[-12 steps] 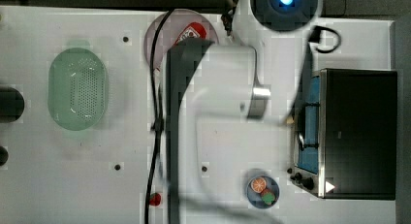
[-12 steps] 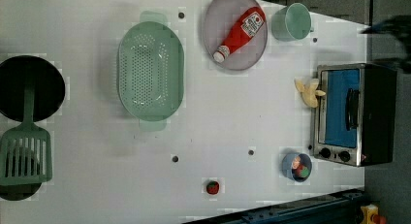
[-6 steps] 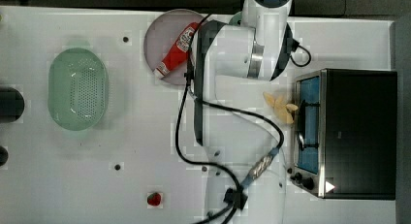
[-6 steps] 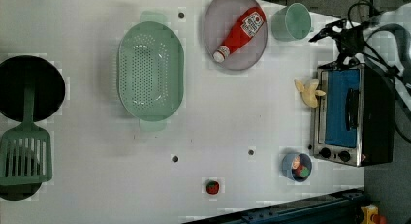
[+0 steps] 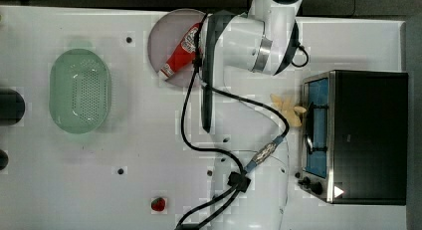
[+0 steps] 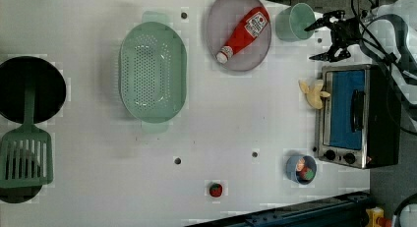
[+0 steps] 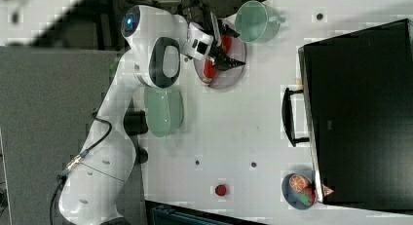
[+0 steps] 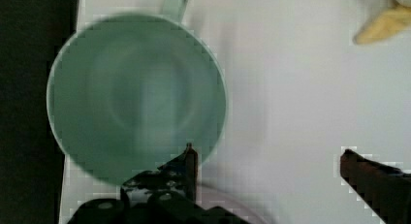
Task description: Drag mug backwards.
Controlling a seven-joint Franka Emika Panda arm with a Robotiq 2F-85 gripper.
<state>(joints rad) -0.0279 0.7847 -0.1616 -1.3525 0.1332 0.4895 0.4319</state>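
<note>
The mug [image 6: 294, 21] stands upright close to the table's top edge in the left view, at about one o'clock from the table's middle, just beside the purple plate [image 6: 219, 38] that lies at its nine o'clock with a red ketchup bottle [image 6: 243, 34] on it. In the wrist view the mug [image 8: 135, 98] shows its pale green inside and its handle pointing toward the top of the picture; the dark strip past the table edge is close on the mug's left, so little room lies on that side. The gripper [image 6: 330, 36] hangs at the mug's three to four o'clock in the left view, fingers spread wide and holding nothing; in the wrist view one fingertip [image 8: 190, 158] overlaps the mug's rim while the other stands well off over bare table. At the mug's five o'clock in the left view the toaster oven [image 6: 355, 116] blocks the way, a banana peel [image 6: 312, 92] beside its door. Toward six to seven o'clock the white table [image 6: 236, 124] lies open, the pale-green basket [image 6: 153, 72] well apart at eight o'clock.
</note>
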